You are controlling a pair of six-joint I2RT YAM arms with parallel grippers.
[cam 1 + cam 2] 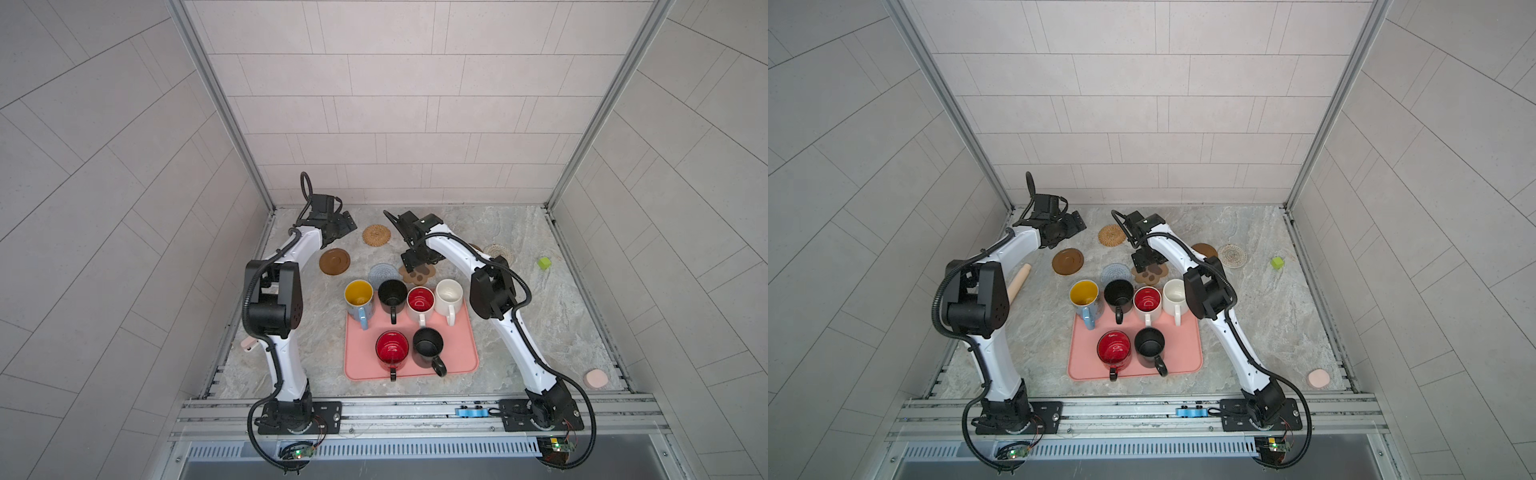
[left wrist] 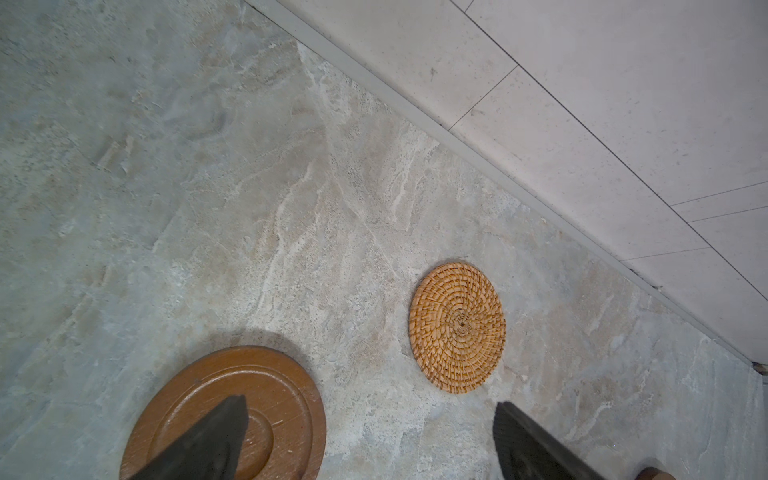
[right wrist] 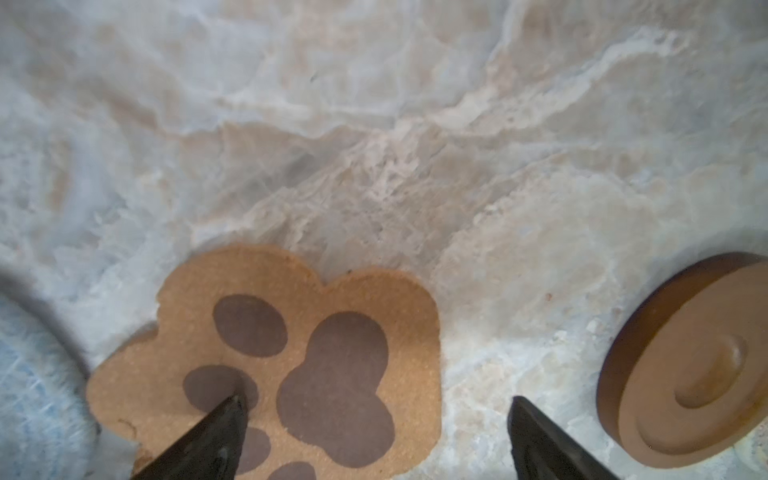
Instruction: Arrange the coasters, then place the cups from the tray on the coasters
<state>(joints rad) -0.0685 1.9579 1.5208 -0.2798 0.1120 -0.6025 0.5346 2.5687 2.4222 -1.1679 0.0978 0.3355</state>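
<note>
Marble tabletop — we see cups on pink tray | left gripper: jaws spread near wooden disc | right gripper: jaws spread over paw coaster.

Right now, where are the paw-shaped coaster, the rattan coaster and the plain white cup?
paw-shaped coaster [image 3: 336, 386]: right wrist view, on its large dark pad.
rattan coaster [image 2: 457, 328]: left wrist view, on its woven centre.
plain white cup [image 1: 449, 293]: in a top view, on its white inside.

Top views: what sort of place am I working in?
Likely a robot test booth, not a real kitchen: tile-look panels wall in a marble-look tabletop on three sides, and both arms are bolted to an aluminium rail at its front.
</note>
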